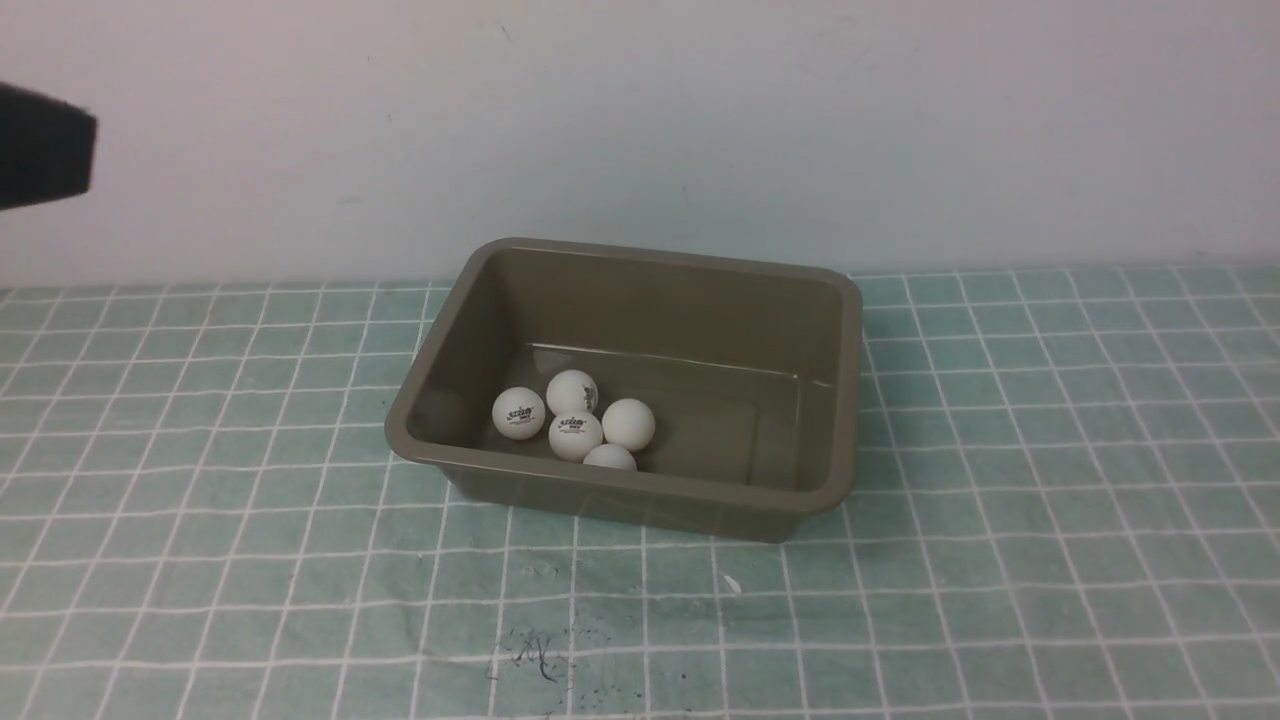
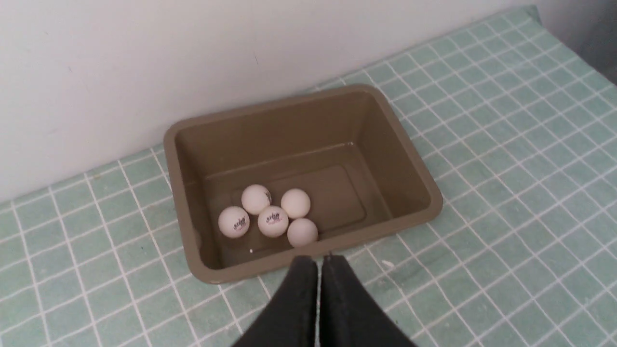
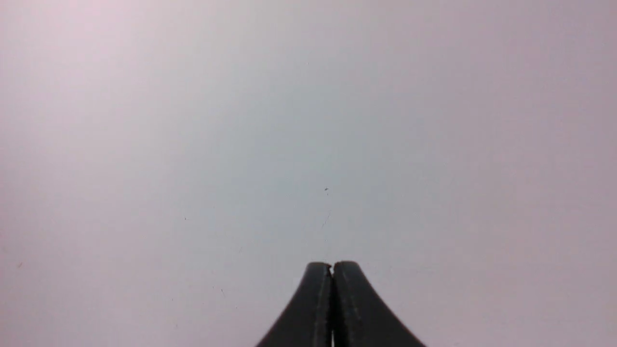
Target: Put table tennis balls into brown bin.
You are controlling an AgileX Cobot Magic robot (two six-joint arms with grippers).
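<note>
The brown bin (image 1: 840, 400) stands mid-table near the wall, and its rim (image 2: 308, 253) also shows in the left wrist view. Several white table tennis balls (image 1: 573, 434) lie clustered on the bin's floor towards its front left corner; some carry a dark logo, and the cluster of balls (image 2: 273, 221) appears in the left wrist view too. My left gripper (image 2: 319, 262) hangs high above the table, shut and empty, its tips well away from the bin, out of the front view. A black part of the left arm (image 1: 40, 158) shows at the far left. My right gripper (image 3: 332, 266) is shut and empty, facing only the bare wall.
A green cloth with a white grid (image 1: 1050, 500) covers the table. A pale wall (image 1: 700, 120) rises right behind the bin. A small white scrap (image 1: 732, 585) lies on the cloth in front of the bin, and dark marks (image 1: 530, 655) stain the cloth near the front edge.
</note>
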